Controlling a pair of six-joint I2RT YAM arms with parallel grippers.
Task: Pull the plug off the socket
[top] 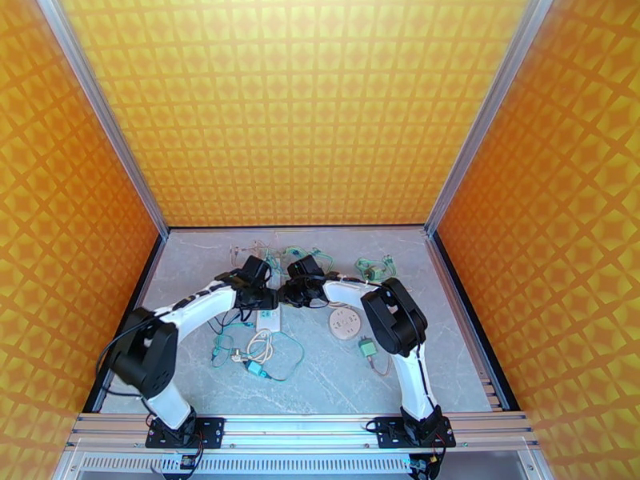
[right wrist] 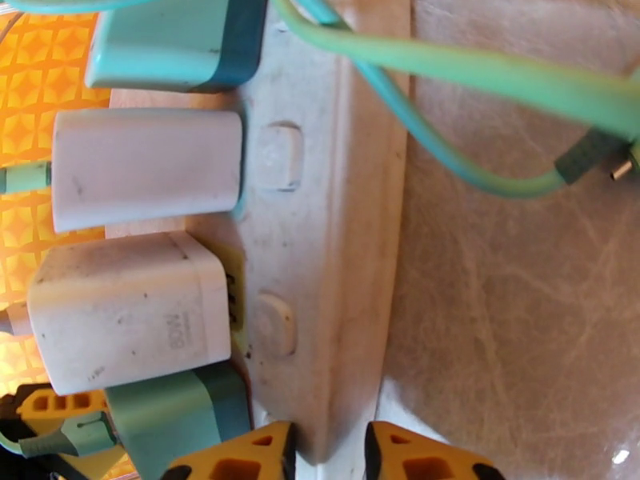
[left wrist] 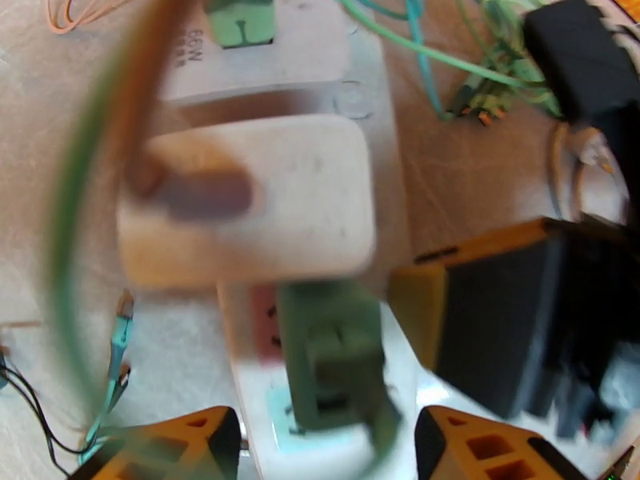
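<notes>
Right tool: at the side edge of the socket strip.
Left tool: spread, straddling green plug on strip.
Progress: plug looks seated; grip and pull remain.

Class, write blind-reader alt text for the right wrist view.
A white plastic power strip runs up the frame, with a teal adapter, two white chargers and a green adapter plugged into its left face. The orange-tipped right gripper is at its side edge, partway along; a green cable crosses the marbled table.

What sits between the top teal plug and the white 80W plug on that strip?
In the right wrist view, a plain white plug sits there, pushed into the power strip.
</notes>
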